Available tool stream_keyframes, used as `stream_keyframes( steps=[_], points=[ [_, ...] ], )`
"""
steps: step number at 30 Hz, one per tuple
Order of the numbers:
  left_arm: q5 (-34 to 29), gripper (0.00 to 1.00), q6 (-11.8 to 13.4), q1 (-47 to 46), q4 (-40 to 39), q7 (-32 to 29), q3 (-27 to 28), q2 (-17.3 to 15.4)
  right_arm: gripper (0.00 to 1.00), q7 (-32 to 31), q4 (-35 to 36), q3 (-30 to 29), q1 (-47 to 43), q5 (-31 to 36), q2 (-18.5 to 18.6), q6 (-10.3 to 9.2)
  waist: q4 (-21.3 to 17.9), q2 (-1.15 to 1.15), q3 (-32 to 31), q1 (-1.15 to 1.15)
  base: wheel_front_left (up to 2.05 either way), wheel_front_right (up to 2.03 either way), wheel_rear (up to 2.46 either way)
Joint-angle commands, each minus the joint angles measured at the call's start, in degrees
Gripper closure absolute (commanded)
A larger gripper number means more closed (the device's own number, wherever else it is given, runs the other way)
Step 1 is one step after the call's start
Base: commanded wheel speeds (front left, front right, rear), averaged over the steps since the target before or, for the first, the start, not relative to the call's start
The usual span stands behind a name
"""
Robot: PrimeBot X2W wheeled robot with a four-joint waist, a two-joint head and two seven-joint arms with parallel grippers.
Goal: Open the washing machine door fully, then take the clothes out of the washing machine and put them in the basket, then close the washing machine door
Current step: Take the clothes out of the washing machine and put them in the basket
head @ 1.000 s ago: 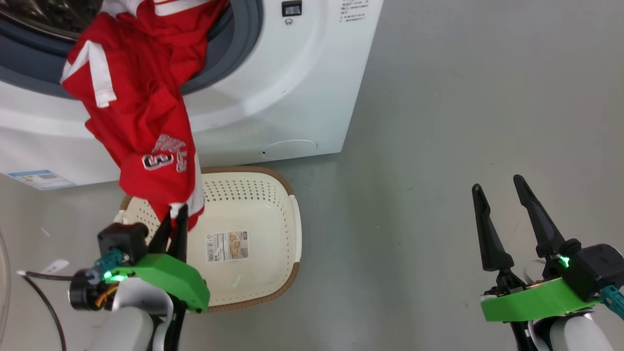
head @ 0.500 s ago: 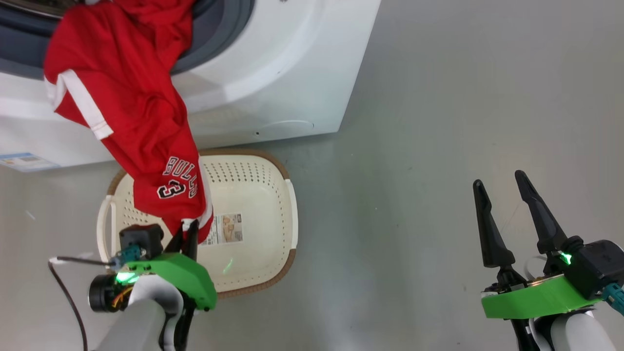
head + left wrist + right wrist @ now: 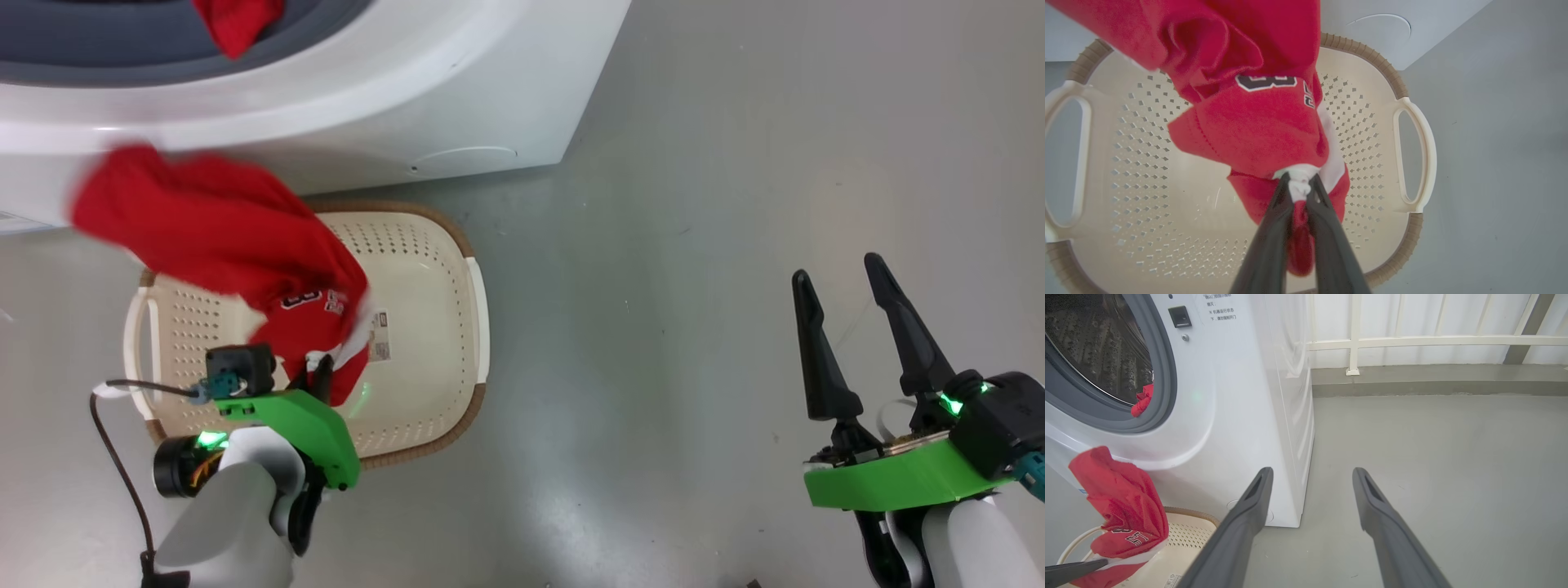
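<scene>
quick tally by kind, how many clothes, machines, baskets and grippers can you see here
red garments: 2, one held over the basket, one in the drum
washing machine: 1
basket: 1
grippers: 2, left gripper, right gripper
total: 6

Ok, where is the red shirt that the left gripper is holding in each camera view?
Head view: the red shirt is left of centre, blurred, above the basket, its hem pinched in the left gripper.
Left wrist view: the red shirt is at top centre, the basket behind it.
Right wrist view: the red shirt is at lower left, before the washing machine.
Shared landmark: the basket's brown rim.
</scene>
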State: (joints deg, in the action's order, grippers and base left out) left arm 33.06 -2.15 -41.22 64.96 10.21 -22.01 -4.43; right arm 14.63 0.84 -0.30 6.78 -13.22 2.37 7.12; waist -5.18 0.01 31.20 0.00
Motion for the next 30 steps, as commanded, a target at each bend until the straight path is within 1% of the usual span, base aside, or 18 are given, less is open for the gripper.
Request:
stream_keyframes(
  steps=[1, 4, 9, 25, 27, 29, 30],
  points=[
    [0.42, 1.00, -0.76, -0.87, 0.94, 0.87, 1.13, -1.15, 0.00, 0.37, 1.43, 1.44, 0.85, -0.47, 0.51, 0.36, -0.57, -0.01, 1.24, 0.00, 0.00, 0.00, 0.00],
    [0.56, 1.00, -1.27, -2.03, 3.59, 1.40, 0.93, -0.83, 0.00, 0.37, 1.45, 1.36, 1.20, -0.51, 0.51, 0.36, -0.73, -0.01, 1.92, 0.00, 0.00, 0.00, 0.00],
    [0.79, 1.00, -1.41, -3.23, 6.22, 2.31, 0.96, -1.08, 0.00, 0.37, 1.54, 1.63, 1.80, -0.58, 0.51, 0.36, -1.04, -0.01, 3.24, 0.00, 0.00, 0.00, 0.00],
    [1.42, 1.00, -1.18, -5.08, 8.18, 4.18, 1.17, -1.71, 0.00, 0.37, 0.69, 1.94, 2.83, -0.80, 0.51, 0.36, -0.90, -0.01, 4.25, 0.00, 0.00, 0.00, 0.00],
    [1.55, 0.75, -1.17, -5.31, 8.24, 4.33, 1.29, -1.78, 0.00, 0.37, 0.60, 1.89, 2.83, -0.82, 0.51, 0.36, -0.80, -0.01, 4.17, 0.00, 0.00, 0.00, 0.00],
    [1.69, 0.36, -1.14, -5.61, 8.22, 4.49, 1.50, -1.89, 0.00, 0.37, 0.52, 1.87, 2.77, -0.85, 0.51, 0.36, -0.66, -0.01, 4.03, 0.00, 0.00, 0.00, 0.00],
    [1.76, 0.23, -1.16, -5.73, 8.20, 4.55, 1.60, -1.92, 0.00, 0.37, 0.46, 1.87, 2.74, -0.85, 0.51, 0.36, -0.60, -0.01, 3.95, 0.00, 0.00, 0.00, 0.00]
  ],
)
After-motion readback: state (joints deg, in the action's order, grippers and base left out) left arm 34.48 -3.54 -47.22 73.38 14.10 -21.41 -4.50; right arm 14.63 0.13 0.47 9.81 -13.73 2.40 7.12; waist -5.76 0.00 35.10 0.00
